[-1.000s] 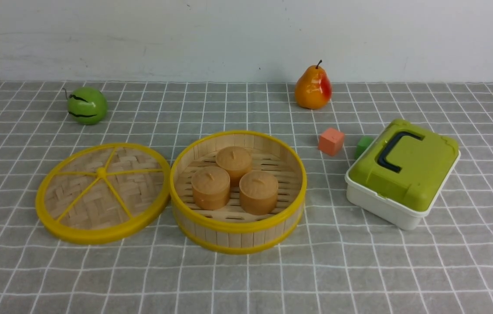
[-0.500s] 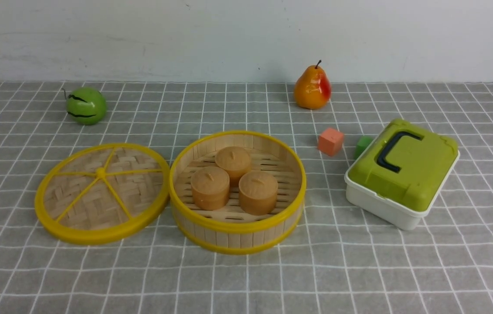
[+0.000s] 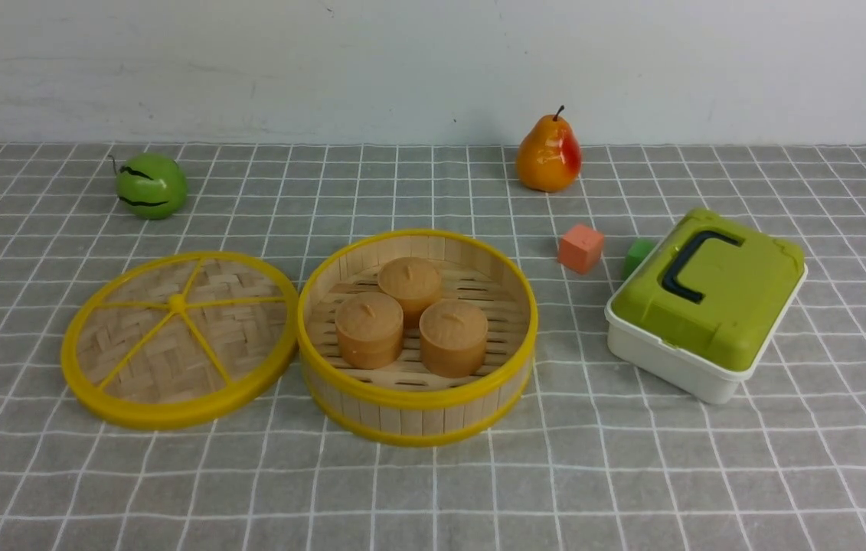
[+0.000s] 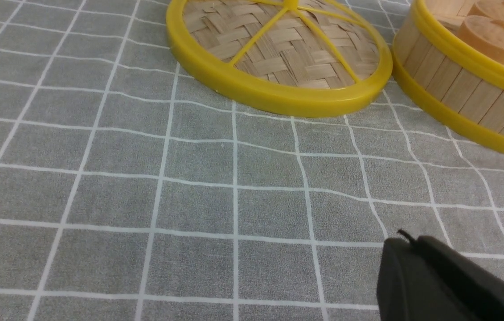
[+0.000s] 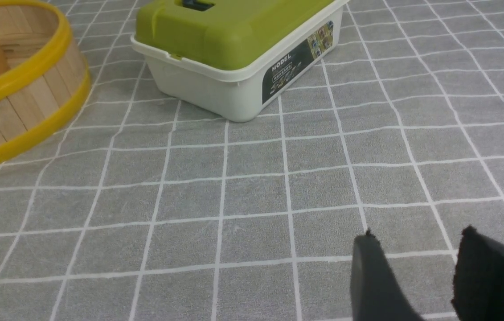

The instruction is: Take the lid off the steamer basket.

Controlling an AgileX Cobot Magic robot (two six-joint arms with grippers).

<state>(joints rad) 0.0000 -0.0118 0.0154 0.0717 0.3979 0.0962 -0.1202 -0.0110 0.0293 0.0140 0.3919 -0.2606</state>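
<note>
The lid (image 3: 180, 337), a woven bamboo disc with yellow rim and spokes, lies flat on the cloth just left of the steamer basket (image 3: 417, 405), touching or nearly touching it. The basket is uncovered and holds three tan buns (image 3: 411, 315). Neither gripper shows in the front view. In the left wrist view my left gripper (image 4: 405, 240) is shut and empty, low over the cloth, well short of the lid (image 4: 278, 96) and the basket (image 4: 456, 102). In the right wrist view my right gripper (image 5: 416, 240) is open and empty above the cloth, with the basket (image 5: 24, 107) off to one side.
A white box with a green lid and dark handle (image 3: 708, 298) sits right of the basket; it also shows in the right wrist view (image 5: 234, 49). An orange cube (image 3: 580, 248) and a green cube (image 3: 638, 254) lie behind it. A pear (image 3: 549, 157) and a green fruit (image 3: 151, 184) stand at the back.
</note>
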